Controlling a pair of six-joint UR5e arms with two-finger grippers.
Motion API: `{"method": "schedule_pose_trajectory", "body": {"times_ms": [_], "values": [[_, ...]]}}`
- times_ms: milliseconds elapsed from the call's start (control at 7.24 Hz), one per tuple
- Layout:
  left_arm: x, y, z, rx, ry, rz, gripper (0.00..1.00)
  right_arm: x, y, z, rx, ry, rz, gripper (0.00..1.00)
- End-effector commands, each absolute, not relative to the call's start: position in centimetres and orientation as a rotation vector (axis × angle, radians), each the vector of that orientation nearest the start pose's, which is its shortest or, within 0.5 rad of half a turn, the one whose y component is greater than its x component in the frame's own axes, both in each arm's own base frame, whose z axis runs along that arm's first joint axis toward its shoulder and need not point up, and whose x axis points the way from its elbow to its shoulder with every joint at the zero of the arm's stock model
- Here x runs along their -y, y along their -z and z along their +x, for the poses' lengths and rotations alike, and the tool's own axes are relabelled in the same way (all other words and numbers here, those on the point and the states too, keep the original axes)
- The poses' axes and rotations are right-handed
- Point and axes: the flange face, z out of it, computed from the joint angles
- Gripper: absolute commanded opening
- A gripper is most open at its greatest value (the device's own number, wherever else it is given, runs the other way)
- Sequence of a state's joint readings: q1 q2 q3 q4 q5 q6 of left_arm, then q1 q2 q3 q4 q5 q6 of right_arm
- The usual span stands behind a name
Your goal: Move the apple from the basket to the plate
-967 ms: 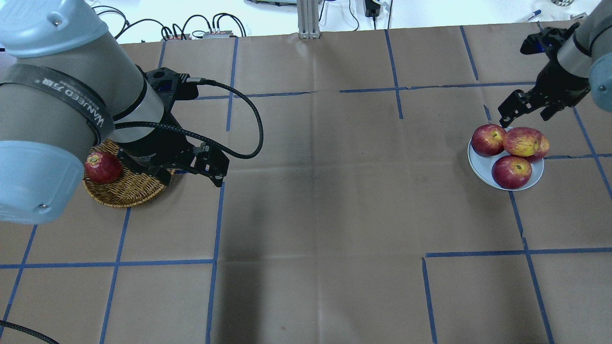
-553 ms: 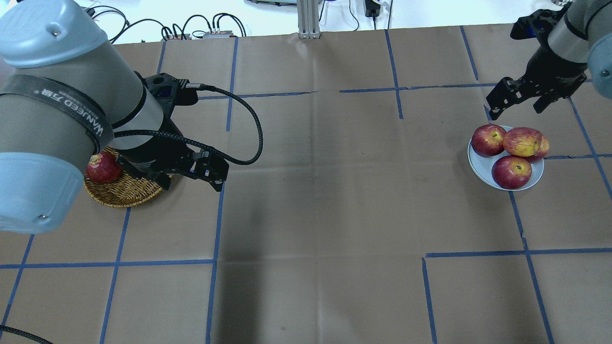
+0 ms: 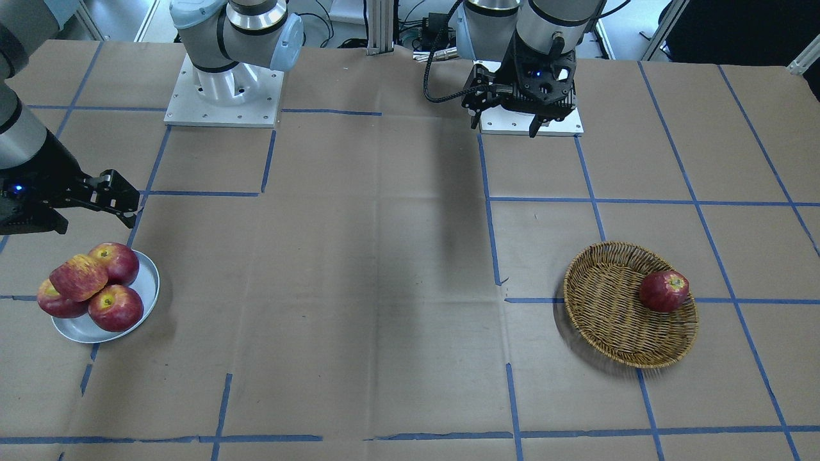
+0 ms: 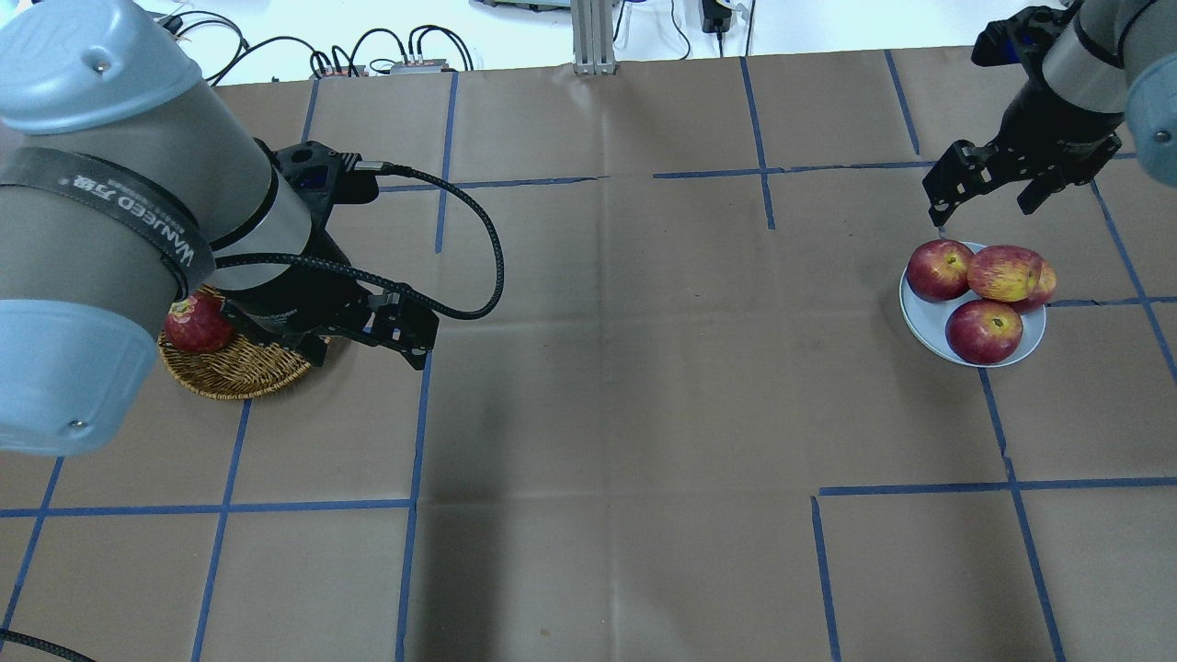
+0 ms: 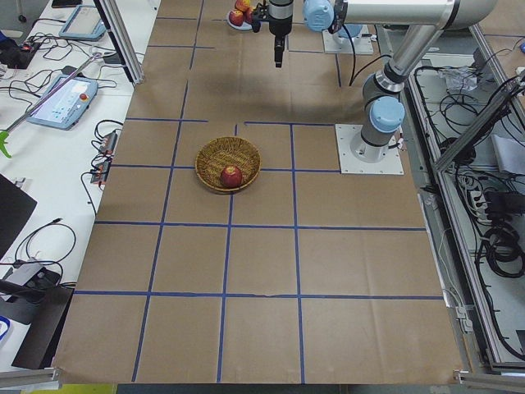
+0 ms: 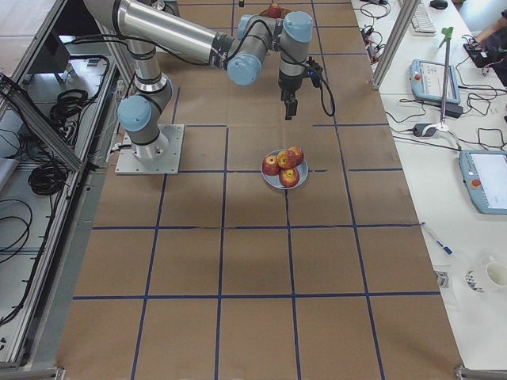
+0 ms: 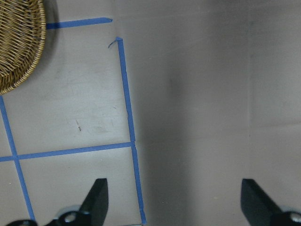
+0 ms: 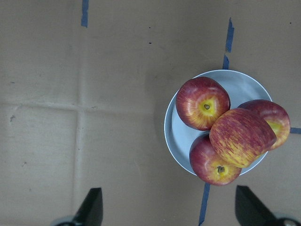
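Note:
The pale streaked apple lies on top of three glossy dark-red apples on the silver plate. It also shows in the right wrist view. My right gripper is open and empty, above and just beyond the plate's far side. The wicker basket holds one plain deep-red apple. My left gripper is open and empty, high above bare table, inward of the basket. In the left wrist view only the basket's rim shows, in the upper left corner.
Brown paper with blue tape lines covers the table. The two arm bases stand at the robot's side. Cables and an aluminium post lie beyond the far edge.
My right gripper has moved away from the plate, up and toward the far edge, still open. My left arm has shifted slightly. The apples have not moved.

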State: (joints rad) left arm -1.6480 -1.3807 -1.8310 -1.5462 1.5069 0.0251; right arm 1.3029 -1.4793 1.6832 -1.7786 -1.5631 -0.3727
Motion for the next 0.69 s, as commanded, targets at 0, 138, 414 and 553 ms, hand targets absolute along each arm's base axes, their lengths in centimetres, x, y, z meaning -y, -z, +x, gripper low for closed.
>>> {"method": "schedule_pose_trajectory", "body": {"times_ms": [0,138,414,553], "values": [[39.4,-44.8,-17.0,-3.2,-0.074,0.165,0.99,54.0,-40.8,-0.8,-3.132,0.011,-0.161,1.0],[39.4,-44.8,-17.0,-3.2,-0.074,0.167,0.99,54.0,-40.8,-0.8,-3.132,0.011,-0.161,1.0],[39.5,-44.9,-16.9,-3.2,-0.071,0.165,0.99,50.2,-45.7,10.9,-3.135,0.003,0.043,1.0],[39.5,-44.9,-16.9,-3.2,-0.071,0.165,0.99,50.2,-45.7,11.0,-3.134,0.003,0.043,1.0]]}}
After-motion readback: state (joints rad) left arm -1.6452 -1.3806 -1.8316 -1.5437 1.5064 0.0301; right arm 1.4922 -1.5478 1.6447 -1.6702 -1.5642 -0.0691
